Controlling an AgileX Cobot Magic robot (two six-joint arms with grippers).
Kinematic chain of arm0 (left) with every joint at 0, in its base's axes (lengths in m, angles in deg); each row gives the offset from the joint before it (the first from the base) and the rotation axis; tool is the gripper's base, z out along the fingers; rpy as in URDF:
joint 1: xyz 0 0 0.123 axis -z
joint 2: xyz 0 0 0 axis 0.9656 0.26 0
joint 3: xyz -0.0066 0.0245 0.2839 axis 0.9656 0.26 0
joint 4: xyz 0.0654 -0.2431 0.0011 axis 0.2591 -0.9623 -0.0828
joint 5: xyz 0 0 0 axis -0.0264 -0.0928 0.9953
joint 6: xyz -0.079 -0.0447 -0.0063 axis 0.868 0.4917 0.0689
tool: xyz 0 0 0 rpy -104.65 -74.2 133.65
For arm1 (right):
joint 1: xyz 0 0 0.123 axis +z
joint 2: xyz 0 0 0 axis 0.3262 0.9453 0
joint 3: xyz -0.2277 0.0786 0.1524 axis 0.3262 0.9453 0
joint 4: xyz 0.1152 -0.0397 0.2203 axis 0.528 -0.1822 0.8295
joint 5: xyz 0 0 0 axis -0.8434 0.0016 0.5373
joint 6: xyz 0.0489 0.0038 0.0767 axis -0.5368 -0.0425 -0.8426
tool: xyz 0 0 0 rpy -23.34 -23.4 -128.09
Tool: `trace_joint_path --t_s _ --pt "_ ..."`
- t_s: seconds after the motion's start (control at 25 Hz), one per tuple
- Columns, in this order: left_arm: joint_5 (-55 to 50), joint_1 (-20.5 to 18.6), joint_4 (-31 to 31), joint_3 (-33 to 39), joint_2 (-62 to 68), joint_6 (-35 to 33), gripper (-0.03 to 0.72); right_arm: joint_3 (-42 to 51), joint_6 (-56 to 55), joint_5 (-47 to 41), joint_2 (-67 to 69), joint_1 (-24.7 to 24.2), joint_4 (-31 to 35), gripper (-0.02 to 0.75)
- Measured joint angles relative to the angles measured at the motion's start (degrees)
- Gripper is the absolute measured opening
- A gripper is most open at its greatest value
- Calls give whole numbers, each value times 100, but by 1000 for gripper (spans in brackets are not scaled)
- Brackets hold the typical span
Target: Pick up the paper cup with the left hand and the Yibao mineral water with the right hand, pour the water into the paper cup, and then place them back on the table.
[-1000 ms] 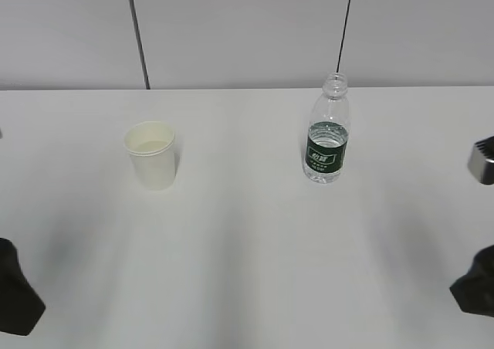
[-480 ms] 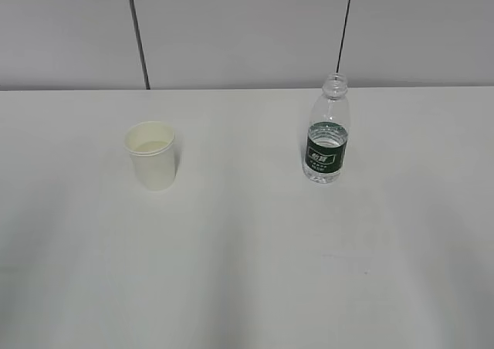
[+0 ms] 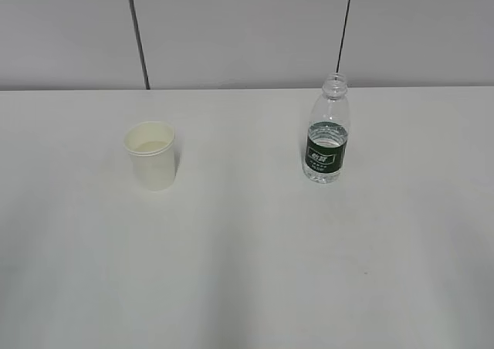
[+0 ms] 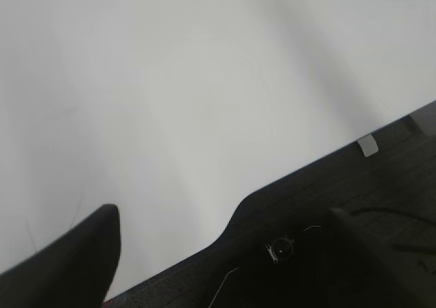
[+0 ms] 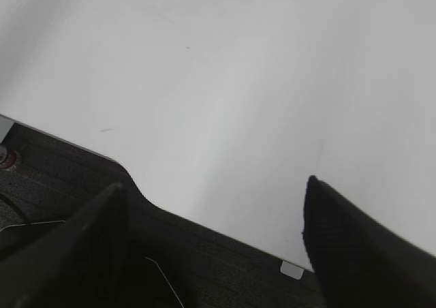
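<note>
Now | table (image 3: 247,272) white, grey wall behind | paper cup (image 3: 152,156), bottle (image 3: 326,130) upright | right jaws wide, left wide

We see a pale grey wall (image 3: 247,32) across the far side, flat and bare. Two thin dark vertical seams run down it: one left of centre (image 3: 137,32), slightly slanted, and one right of centre (image 3: 346,25). The wall meets the worktop (image 3: 247,272) in a straight horizontal line. The worktop is white and matte, filling the near field edge to edge. Light is soft and even; we note faint broad shadows on the near surface. From the wrist views, the near worktop edge drops to a dark floor (image 5: 225,267) below.
</note>
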State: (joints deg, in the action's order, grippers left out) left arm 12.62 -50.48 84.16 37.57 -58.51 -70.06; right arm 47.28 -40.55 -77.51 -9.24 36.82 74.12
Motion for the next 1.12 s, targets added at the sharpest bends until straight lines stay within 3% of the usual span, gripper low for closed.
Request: trace_joint_path --t_s 0.76,0.88,1.12 --pt "31 -113 0 0 -144 -2 541 0 -12 0 -131 -51 0 586" --pt "31 -492 0 0 -415 -2 541 0 -12 0 -338 -391 0 586" --pt "20 -1434 0 0 -1205 -2 541 0 -12 -44 -858 -1728 0 586"
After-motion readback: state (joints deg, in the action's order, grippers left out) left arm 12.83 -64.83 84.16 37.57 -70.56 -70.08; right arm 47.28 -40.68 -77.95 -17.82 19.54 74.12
